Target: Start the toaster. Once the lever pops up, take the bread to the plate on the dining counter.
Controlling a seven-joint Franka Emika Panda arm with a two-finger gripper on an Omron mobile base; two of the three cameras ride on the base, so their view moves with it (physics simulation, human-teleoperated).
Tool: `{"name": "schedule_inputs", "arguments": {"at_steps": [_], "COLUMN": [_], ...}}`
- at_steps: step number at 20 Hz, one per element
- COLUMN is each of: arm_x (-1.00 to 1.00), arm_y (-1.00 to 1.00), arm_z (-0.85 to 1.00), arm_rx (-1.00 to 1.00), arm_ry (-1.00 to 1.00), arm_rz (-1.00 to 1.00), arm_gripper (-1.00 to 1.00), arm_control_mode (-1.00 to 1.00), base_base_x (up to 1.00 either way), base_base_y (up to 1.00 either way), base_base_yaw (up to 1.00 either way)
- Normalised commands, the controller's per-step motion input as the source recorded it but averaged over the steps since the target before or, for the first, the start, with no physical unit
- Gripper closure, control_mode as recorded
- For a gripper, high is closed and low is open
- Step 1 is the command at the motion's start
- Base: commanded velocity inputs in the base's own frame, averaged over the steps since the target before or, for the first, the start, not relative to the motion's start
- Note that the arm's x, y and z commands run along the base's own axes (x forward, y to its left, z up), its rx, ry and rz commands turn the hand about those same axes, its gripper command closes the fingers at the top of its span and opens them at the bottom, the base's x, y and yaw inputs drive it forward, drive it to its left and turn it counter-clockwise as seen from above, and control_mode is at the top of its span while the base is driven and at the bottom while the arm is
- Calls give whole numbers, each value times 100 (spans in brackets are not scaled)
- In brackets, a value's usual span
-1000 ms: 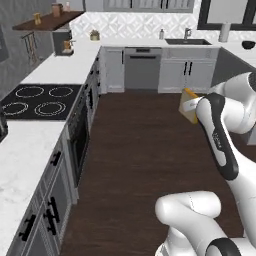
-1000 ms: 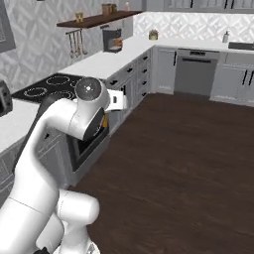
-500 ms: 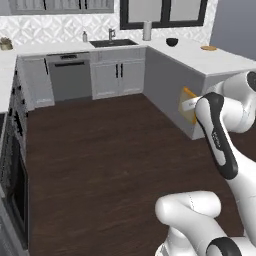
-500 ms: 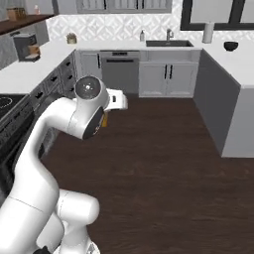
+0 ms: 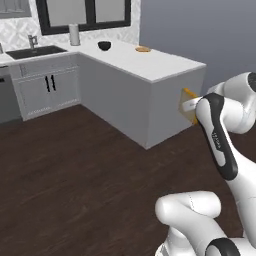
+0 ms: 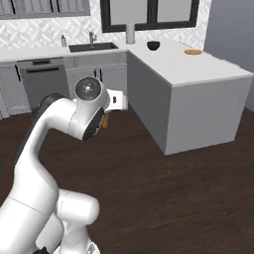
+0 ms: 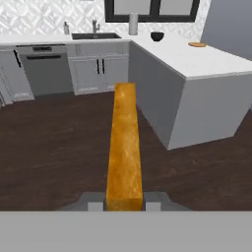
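While the claw (image 7: 125,204) stays clamped on the bread (image 7: 124,147), edge-on between its fingers, the plate (image 7: 197,45) lies far ahead and to the right on the dining counter (image 7: 206,61).

Golden-orange bread (image 7: 124,147), white dining counter (image 7: 206,61), orange-brown plate (image 7: 197,45), black bowl (image 7: 157,36)

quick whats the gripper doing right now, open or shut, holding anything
Gripper: shut on the bread, the slice held edge-on between its fingertips, above the dark floor.
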Motion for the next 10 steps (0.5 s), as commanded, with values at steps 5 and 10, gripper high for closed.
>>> {"name": "schedule_inputs", "arguments": {"at_steps": [5,10], "arm_x": [0,0], "arm_y": [0,0], "arm_z": [0,0], "arm_rx": [0,0], "arm_ry": [0,0], "arm_rz": [0,0], "arm_gripper": [100,100], "arm_control_mode": [100,100], "base_base_x": [100,100], "base_base_y": [-25,-22], "base_base_yaw": [-43,-27]}}
